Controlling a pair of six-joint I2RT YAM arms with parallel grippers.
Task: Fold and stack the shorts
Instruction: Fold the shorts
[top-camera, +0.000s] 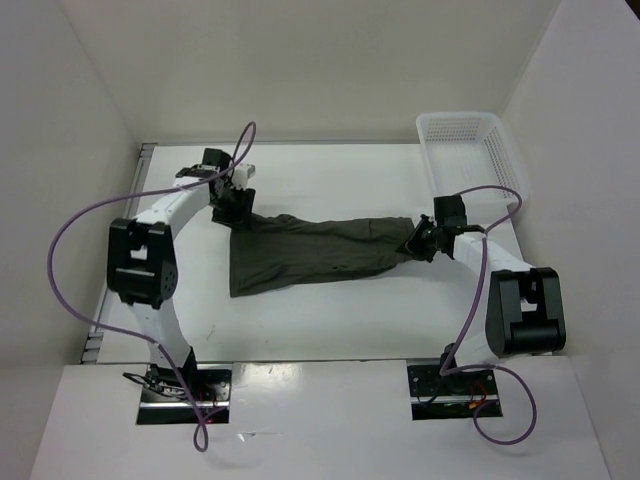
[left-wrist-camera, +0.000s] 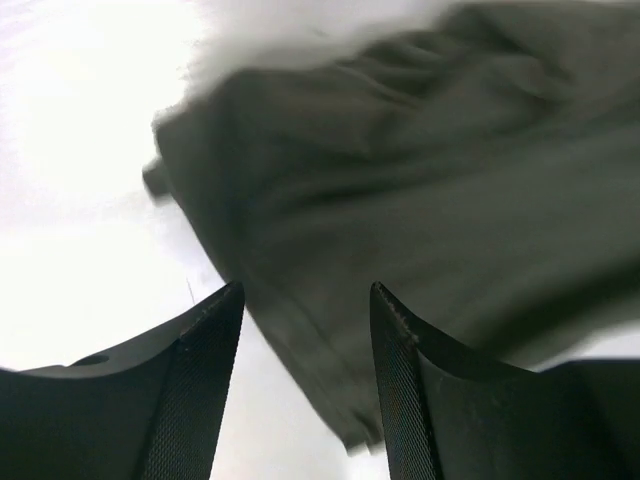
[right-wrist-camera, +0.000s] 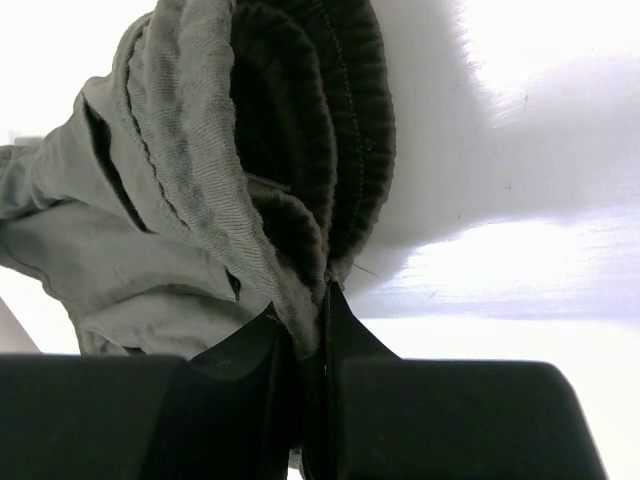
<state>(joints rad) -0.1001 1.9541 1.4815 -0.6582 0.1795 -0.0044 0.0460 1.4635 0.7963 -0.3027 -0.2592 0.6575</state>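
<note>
White table (top-camera: 330, 320), white walls (top-camera: 300, 60) on three sides, and a white plastic basket (top-camera: 465, 150) in the far right corner with nothing visible in it.

The shorts (top-camera: 310, 255) are mid-table, drawn out long between the two arms. They're wide at the left end, narrow to a bunch at the right, and are wrinkled throughout.

The right gripper (right-wrist-camera: 315, 300) is clamped on the bunched ribbed waistband (right-wrist-camera: 300, 150), with cloth pinched right at the fingertips.

The left gripper (left-wrist-camera: 305, 295) is at the far-left corner of the cloth. Its jaws are apart and a hem edge runs through the gap, but the pads aren't pressing on it, so there's no grip on that side. The left wrist view is blurred.

Progress looks early. The garment is only stretched out: no compact fold, no square packet, nothing stacked. Can't tell whether the legs are already laid one over the other.

Left to do, by this reading: secure the left end, fold across into a small bundle, then place it on the stack spot, which may be the basket.
</note>
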